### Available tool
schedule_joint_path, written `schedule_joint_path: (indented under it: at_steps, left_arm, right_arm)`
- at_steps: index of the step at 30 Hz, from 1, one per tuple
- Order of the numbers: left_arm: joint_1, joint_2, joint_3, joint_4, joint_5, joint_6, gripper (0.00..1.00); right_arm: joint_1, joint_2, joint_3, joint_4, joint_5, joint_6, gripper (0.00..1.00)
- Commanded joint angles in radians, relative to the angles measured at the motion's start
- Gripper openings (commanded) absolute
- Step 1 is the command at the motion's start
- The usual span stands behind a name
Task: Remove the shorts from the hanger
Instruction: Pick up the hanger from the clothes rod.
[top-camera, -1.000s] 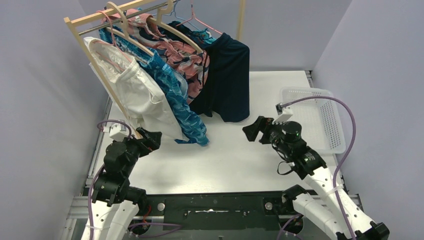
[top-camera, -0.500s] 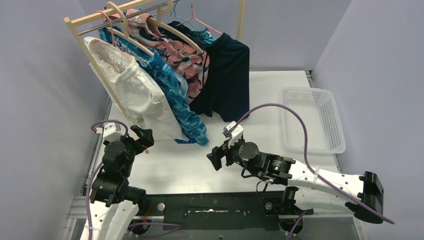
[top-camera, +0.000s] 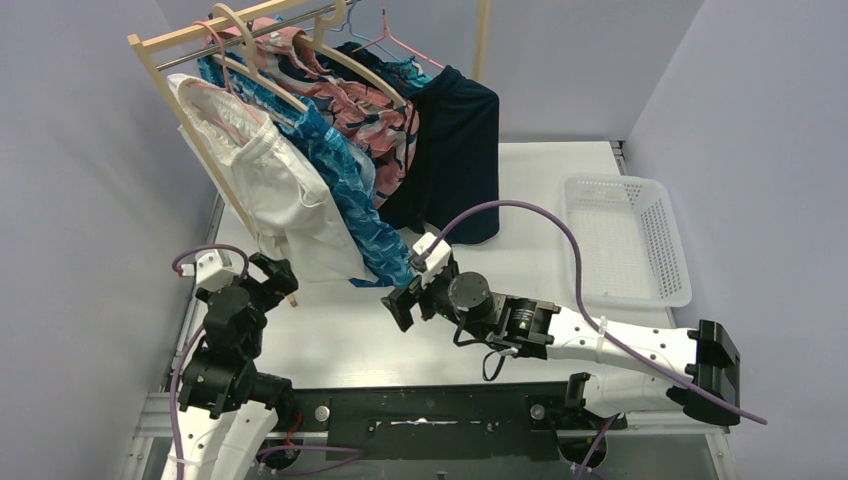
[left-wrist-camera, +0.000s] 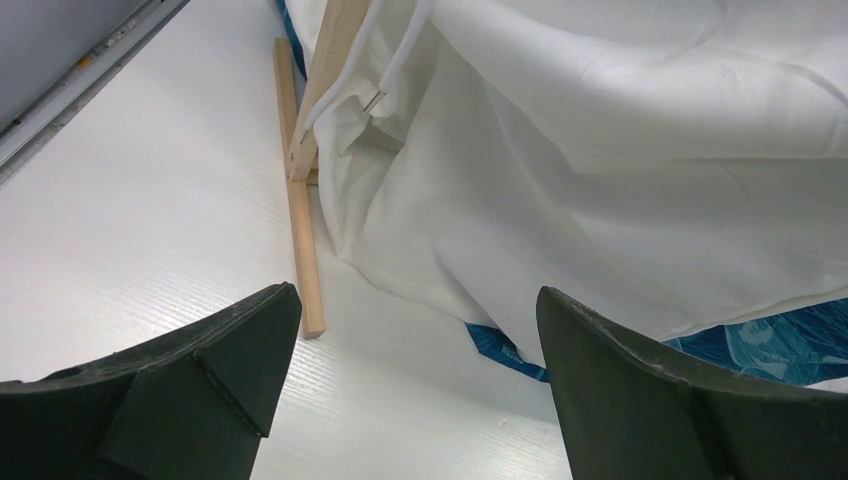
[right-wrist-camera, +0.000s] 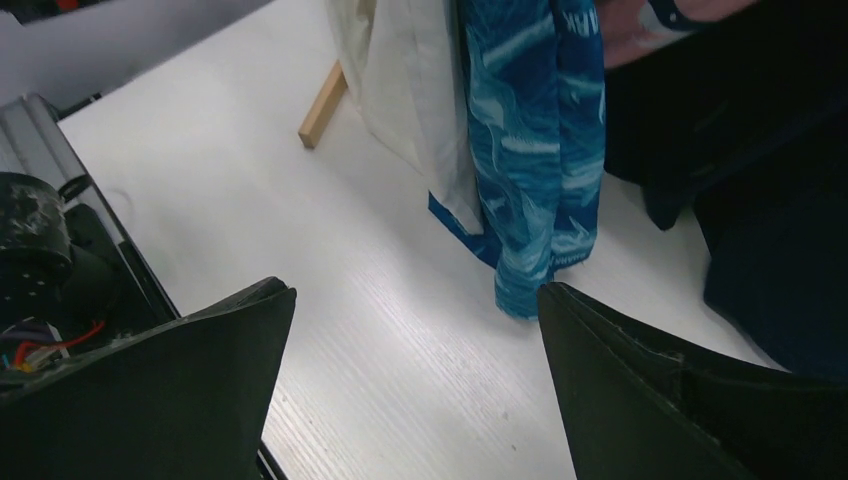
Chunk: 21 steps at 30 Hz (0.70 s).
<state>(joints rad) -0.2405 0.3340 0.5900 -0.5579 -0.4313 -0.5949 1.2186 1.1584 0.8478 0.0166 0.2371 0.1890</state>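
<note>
left gripper (top-camera: 273, 273): jaws spread wide, nothing held; held well above the table (top-camera: 330, 335) by the rack's near foot. In the wrist view (left-wrist-camera: 415, 296) the white hem and the wooden foot (left-wrist-camera: 300, 230) are framed between the fingers, with no contact.
right gripper (top-camera: 398, 303): jaws spread wide, nothing held; arm reached across to the left, gripper placed just beside the low tip of the blue shorts. In the wrist view (right-wrist-camera: 415, 288) a gap of bare table is seen below that tip.
white shorts (top-camera: 285, 195): hung at the near end of the rack, hem draped down next to the foot.
blue wave-patterned shorts (top-camera: 350, 190): hung right behind the white pair, lowest point near the table.
pink-and-navy floral shorts (top-camera: 365, 115): hung next along the rail.
dark navy shorts (top-camera: 455, 160): hung on the right, hem near the table.
teal shorts (top-camera: 403, 68): only a sliver seen behind the navy pair; print cannot be told.
rack (top-camera: 180, 38): wooden frame, tilted, hangers hooked on its rail.
basket (top-camera: 683, 250): white, set at the right of the table, well apart from both grippers.
</note>
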Motion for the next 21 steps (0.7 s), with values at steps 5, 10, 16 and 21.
schedule_joint_path:
  at_steps: [5, 10, 16, 21]
  left_arm:
    - [-0.002, 0.004, 0.001, 0.038, -0.034, -0.009, 0.88]
    - [-0.003, -0.013, 0.009, 0.019, -0.05, -0.023, 0.87]
    - [-0.002, -0.038, -0.006, 0.035, -0.088, -0.05, 0.85]
    - [-0.001, -0.036, -0.013, 0.05, -0.075, -0.052, 0.84]
  right_arm:
    - [0.003, 0.087, 0.2, 0.075, -0.032, 0.027, 0.96]
    - [0.001, 0.136, 0.32, 0.024, -0.065, 0.029, 0.94]
    - [-0.005, 0.239, 0.544, -0.06, -0.122, -0.026, 0.88]
    - [-0.031, 0.401, 0.825, -0.212, -0.15, -0.059, 0.81]
